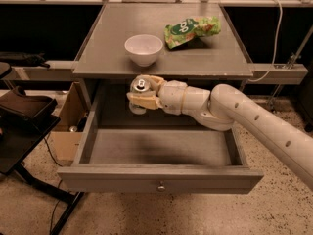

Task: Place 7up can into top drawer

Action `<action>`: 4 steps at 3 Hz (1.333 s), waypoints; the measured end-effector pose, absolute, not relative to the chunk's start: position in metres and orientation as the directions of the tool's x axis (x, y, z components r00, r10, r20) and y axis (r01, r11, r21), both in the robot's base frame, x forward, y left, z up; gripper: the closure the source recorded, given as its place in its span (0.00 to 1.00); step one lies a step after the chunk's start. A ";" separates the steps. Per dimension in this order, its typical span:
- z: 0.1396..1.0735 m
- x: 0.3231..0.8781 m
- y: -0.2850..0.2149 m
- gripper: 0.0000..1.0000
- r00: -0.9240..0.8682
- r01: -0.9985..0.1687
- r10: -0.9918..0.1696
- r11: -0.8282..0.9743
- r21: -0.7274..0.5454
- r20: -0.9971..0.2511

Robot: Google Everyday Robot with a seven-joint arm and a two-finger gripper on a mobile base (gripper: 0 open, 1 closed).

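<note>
The 7up can (139, 88) shows its silver top between my gripper's fingers. My gripper (142, 93) is shut on the can and holds it upright over the back left part of the top drawer (157, 177), just under the table's front edge. The drawer is pulled wide open; its grey floor is bare and its small round knob (160, 186) faces the camera. My white arm reaches in from the right.
On the table top (107, 48) stand a white bowl (144, 48) and a green snack bag (191, 30). A cardboard box (64, 126) sits on the floor at the left, beside a dark stool (22, 131). A cable hangs at the right.
</note>
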State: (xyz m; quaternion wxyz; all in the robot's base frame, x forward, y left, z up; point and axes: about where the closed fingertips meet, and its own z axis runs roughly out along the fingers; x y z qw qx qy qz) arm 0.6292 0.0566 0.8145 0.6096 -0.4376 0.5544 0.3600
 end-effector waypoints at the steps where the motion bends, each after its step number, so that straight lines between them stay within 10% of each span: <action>1: 0.755 0.609 0.015 1.00 0.065 -0.972 -0.200 0.209 -0.108 -0.978; 2: 0.728 0.582 -0.012 1.00 0.021 -0.990 -0.277 0.125 -0.058 -0.961; 4: 0.727 0.578 -0.010 0.50 0.021 -0.993 -0.276 0.108 -0.053 -0.961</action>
